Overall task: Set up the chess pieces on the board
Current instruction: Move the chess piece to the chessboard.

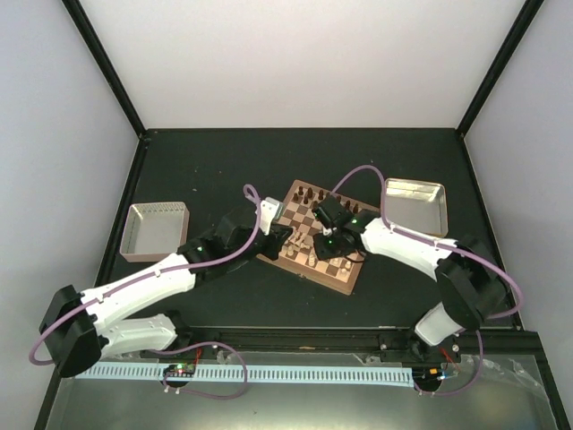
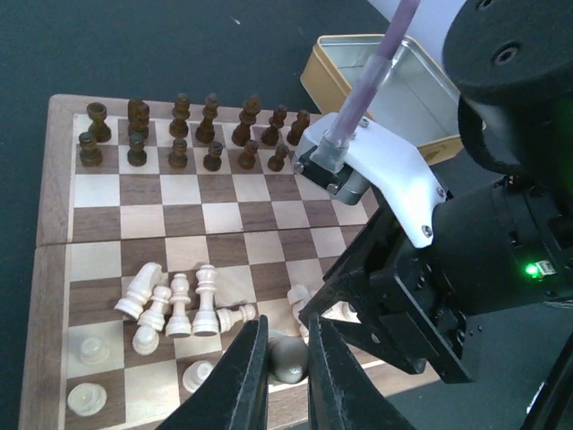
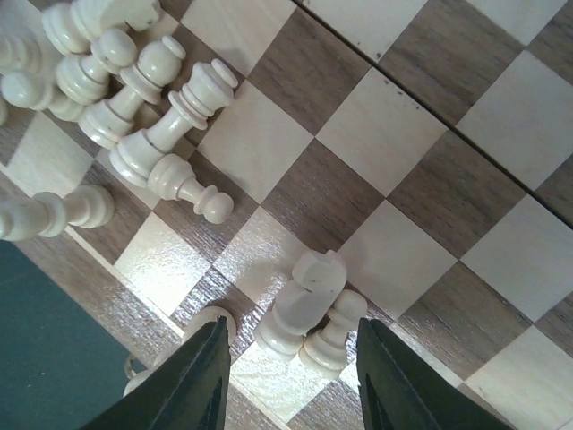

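A cream piece [image 2: 286, 363] is pinched between the fingers of the left gripper [image 2: 286, 339]. Its jaws are closed tight on the piece, just over the near edge of the chessboard [image 2: 179, 215]. Which chessman it is cannot be told. Ahead and to the left of those fingertips lie the toppled cream pieces [image 2: 179, 300], heaped on their sides. A few standing cream pawns [image 2: 88, 394] are further left. Far ahead, past bare squares, the dark pieces [image 2: 179, 134] stand upright in two rows along the opposite edge.

The right gripper [image 3: 293, 345] hangs just to the right of the left one, over the same end of the board. Its jaws are partly apart and straddle two upright chessmen that touch each other: a notched cream piece [image 3: 309, 291] and a small cream pawn [image 3: 336, 330]. A gap shows on the left finger's side. The pawn sits close against the right finger, and whether they touch cannot be told.

The board rests on a dark table [image 1: 224, 161]. One metal tray [image 1: 154, 235] lies well off to the left gripper's left, and a second metal tray [image 1: 414, 204] lies to the right gripper's right.
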Action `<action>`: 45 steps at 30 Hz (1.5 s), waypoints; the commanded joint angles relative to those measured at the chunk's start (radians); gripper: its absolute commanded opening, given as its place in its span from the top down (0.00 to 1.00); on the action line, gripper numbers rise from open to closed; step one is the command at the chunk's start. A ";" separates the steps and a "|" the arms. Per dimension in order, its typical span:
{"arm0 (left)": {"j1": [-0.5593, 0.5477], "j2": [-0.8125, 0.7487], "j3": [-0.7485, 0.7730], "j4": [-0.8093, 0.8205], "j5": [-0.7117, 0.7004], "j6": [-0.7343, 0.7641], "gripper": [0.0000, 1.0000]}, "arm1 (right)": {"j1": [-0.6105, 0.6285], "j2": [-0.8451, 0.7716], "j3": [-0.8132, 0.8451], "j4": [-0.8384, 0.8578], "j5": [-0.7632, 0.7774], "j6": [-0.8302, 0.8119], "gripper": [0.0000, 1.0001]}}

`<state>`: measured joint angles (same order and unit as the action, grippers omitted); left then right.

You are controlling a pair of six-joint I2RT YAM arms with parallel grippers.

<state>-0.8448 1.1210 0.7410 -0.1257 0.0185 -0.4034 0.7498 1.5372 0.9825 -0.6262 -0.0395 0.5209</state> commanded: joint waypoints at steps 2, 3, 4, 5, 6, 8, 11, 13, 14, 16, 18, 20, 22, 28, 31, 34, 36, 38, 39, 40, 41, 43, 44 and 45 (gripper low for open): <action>-0.002 -0.050 -0.032 -0.002 -0.032 -0.008 0.98 | 0.041 0.061 0.063 -0.081 0.125 0.053 0.59; -0.002 -0.058 -0.041 0.005 -0.033 -0.009 0.98 | 0.046 0.070 0.069 -0.091 0.143 0.060 0.59; -0.003 -0.068 -0.049 0.011 -0.037 -0.010 0.98 | 0.049 0.078 0.073 -0.095 0.153 0.067 0.59; -0.002 -0.077 -0.057 0.013 -0.041 -0.010 0.98 | 0.053 0.084 0.075 -0.096 0.156 0.074 0.59; -0.002 -0.085 -0.062 0.012 -0.046 -0.010 0.98 | 0.054 0.089 0.079 -0.096 0.156 0.078 0.59; -0.003 -0.101 -0.070 0.011 -0.058 -0.009 0.98 | 0.057 0.100 0.085 -0.094 0.150 0.086 0.59; -0.002 -0.122 -0.079 0.009 -0.069 -0.006 0.98 | 0.061 0.118 0.095 -0.081 0.128 0.089 0.59; -0.001 -0.130 -0.081 0.004 -0.070 -0.003 0.98 | 0.066 0.135 0.103 -0.077 0.130 0.097 0.59; 0.000 -0.135 -0.081 0.002 -0.070 -0.002 0.98 | 0.067 0.141 0.104 -0.074 0.130 0.102 0.59; 0.000 -0.145 -0.085 0.003 -0.068 -0.003 0.98 | 0.067 0.151 0.104 -0.064 0.127 0.110 0.60; -0.002 -0.151 -0.089 0.006 -0.066 -0.004 0.97 | 0.066 0.157 0.104 -0.053 0.131 0.119 0.62; -0.001 -0.155 -0.091 0.006 -0.065 -0.007 0.97 | 0.068 0.163 0.108 -0.053 0.141 0.125 0.65; 0.000 -0.162 -0.091 0.004 -0.065 -0.006 0.97 | 0.067 0.167 0.106 -0.049 0.155 0.134 0.67; -0.001 -0.166 -0.089 0.005 -0.064 -0.006 0.97 | 0.068 0.169 0.104 -0.019 0.214 0.155 0.73; 0.000 -0.164 -0.089 0.006 -0.060 -0.007 0.97 | 0.065 0.172 0.108 0.004 0.246 0.153 0.74; 0.000 -0.159 -0.082 0.006 -0.054 -0.008 0.97 | 0.058 0.187 0.124 0.024 0.267 0.142 0.74; -0.002 -0.151 -0.075 0.006 -0.046 -0.009 0.97 | 0.048 0.197 0.132 0.037 0.284 0.135 0.74; -0.001 -0.141 -0.062 0.003 -0.036 -0.008 0.97 | 0.035 0.202 0.133 0.058 0.285 0.123 0.74; -0.001 -0.129 -0.052 -0.002 -0.025 -0.007 0.97 | 0.028 0.204 0.134 0.067 0.285 0.117 0.74; 0.000 -0.119 -0.043 -0.005 -0.019 -0.006 0.96 | 0.021 0.207 0.133 0.077 0.284 0.110 0.74; 0.000 -0.108 -0.034 -0.008 -0.012 -0.004 0.96 | 0.012 0.207 0.129 0.091 0.281 0.102 0.74; 0.000 -0.088 -0.017 -0.014 -0.001 -0.006 0.96 | 0.000 0.206 0.121 0.128 0.258 0.080 0.73; 0.000 -0.078 -0.009 -0.014 0.002 -0.006 0.96 | -0.009 0.207 0.117 0.144 0.241 0.070 0.73; 0.000 -0.068 -0.002 -0.015 0.004 -0.007 0.96 | -0.015 0.207 0.115 0.159 0.219 0.056 0.72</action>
<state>-0.8448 1.0225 0.6689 -0.1345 -0.0093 -0.4046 0.7609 1.7332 1.0992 -0.5510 0.2035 0.6266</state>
